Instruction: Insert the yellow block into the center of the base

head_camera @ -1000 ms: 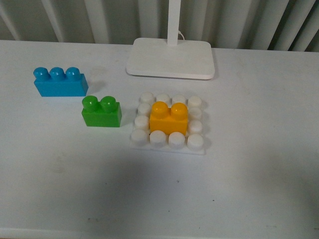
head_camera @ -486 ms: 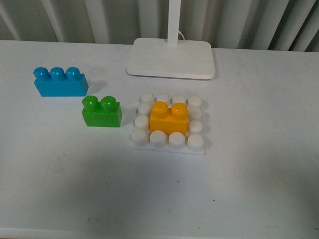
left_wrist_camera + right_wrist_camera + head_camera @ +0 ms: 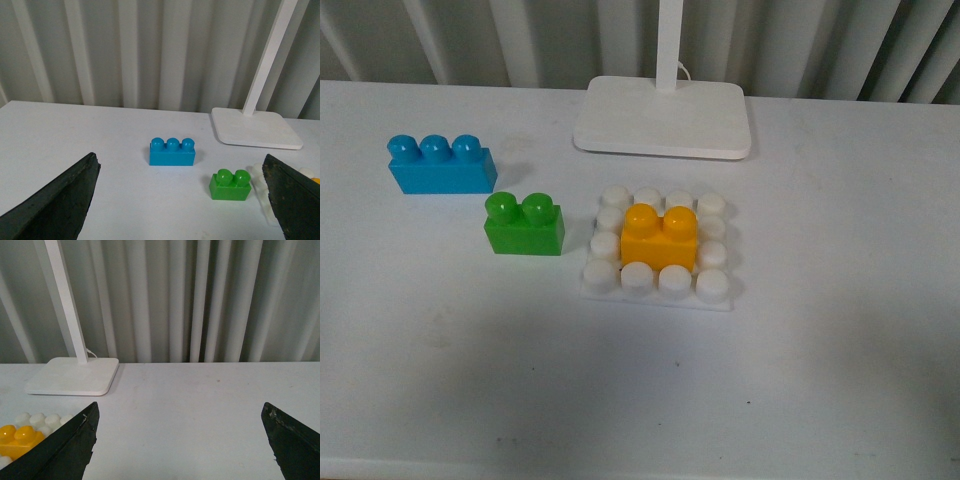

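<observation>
The yellow block (image 3: 659, 239) sits upright on the middle studs of the white studded base (image 3: 658, 283) in the front view, ringed by white studs. In the right wrist view the block (image 3: 17, 439) and the base (image 3: 41, 421) show beside one finger. In the left wrist view a strip of the base (image 3: 261, 186) and a sliver of yellow show by one finger. Neither arm is in the front view. My left gripper (image 3: 182, 200) is open and empty, back from the bricks. My right gripper (image 3: 180, 440) is open and empty over bare table.
A green two-stud brick (image 3: 525, 226) lies just left of the base, a blue three-stud brick (image 3: 441, 166) further left and back. A white lamp foot (image 3: 664, 116) with a pole stands behind the base. A ribbed wall runs along the table's back.
</observation>
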`<state>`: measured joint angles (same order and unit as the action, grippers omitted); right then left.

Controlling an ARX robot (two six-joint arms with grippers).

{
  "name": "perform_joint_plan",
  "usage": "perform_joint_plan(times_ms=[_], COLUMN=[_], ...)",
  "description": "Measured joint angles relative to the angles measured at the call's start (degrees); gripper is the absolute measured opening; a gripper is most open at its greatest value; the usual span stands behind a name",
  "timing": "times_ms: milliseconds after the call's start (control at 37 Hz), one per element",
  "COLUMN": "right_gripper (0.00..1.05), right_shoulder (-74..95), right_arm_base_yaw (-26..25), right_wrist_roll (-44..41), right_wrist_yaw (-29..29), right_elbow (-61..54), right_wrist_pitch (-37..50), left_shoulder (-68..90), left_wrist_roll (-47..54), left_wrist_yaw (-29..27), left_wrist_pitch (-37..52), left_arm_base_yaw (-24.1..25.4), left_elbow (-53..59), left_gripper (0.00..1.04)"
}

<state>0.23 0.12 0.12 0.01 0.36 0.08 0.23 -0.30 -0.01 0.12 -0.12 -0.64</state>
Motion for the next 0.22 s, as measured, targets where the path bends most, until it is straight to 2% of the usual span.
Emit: perform_joint_plan(times_ms=[216], right_gripper=[0.95], right_shoulder=[0.0], right_arm_base_yaw=[0.0], right_wrist_roll=[0.0], right_wrist_yaw=[0.0], right_elbow=[0.0], right_wrist_pitch=[0.0], left_shoulder=[0.0], left_wrist_roll=[0.0], left_wrist_yaw=[0.0], left_wrist_pitch=[0.0], left_arm_base_yaw=[0.0], left_elbow=[0.0], left_gripper=[0.98])
